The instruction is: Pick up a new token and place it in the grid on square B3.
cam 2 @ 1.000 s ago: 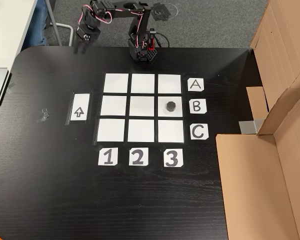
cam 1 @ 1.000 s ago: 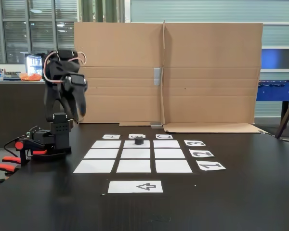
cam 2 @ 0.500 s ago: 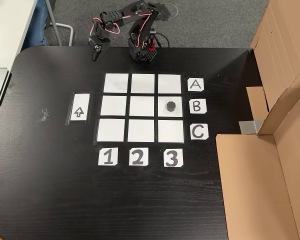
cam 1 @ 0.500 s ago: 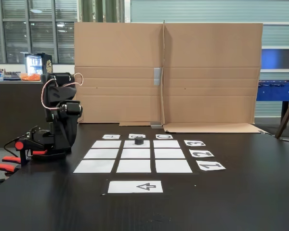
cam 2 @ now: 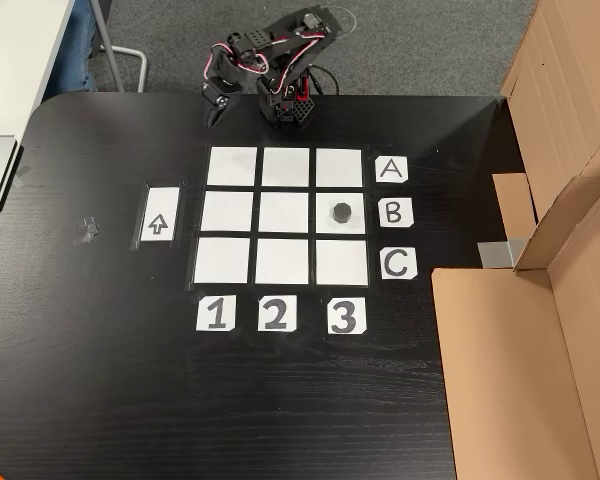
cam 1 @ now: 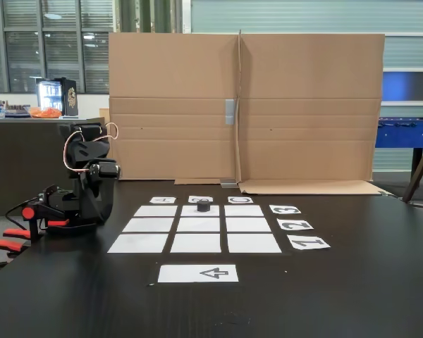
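Note:
A small black token sits on square B3 of the grid, beside the label B. In the low fixed view the token stands in the grid's far middle square. My gripper hangs over the dark table beyond the grid's A1 corner, well away from the token. No gap shows between its fingers and nothing is in them. The arm is folded low over its base.
A white strip with an arrow lies beside the grid's column 1. Tall cardboard walls stand along one table side. The arm's base and cables sit at the table edge by row A. Number labels lie past row C.
The arm has folded down and swung back toward its base, bringing the gripper closer to the base. The token has stayed on B3.

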### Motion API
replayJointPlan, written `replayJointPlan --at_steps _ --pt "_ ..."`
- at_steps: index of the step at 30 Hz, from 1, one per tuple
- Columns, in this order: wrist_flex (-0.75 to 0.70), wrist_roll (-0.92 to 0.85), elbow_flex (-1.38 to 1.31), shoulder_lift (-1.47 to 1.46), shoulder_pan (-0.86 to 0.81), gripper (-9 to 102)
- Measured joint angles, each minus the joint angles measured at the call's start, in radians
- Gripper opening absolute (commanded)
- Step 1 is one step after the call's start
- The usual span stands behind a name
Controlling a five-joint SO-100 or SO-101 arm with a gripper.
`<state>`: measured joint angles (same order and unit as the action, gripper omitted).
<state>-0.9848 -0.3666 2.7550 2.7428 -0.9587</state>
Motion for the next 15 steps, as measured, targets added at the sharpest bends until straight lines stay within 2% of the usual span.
replayJointPlan --at_steps 9,15 --pt "-0.195 -0.038 0.166 0.465 0.0 -1" --pt "-0.239 -0.064 0.198 0.568 0.002 -1"
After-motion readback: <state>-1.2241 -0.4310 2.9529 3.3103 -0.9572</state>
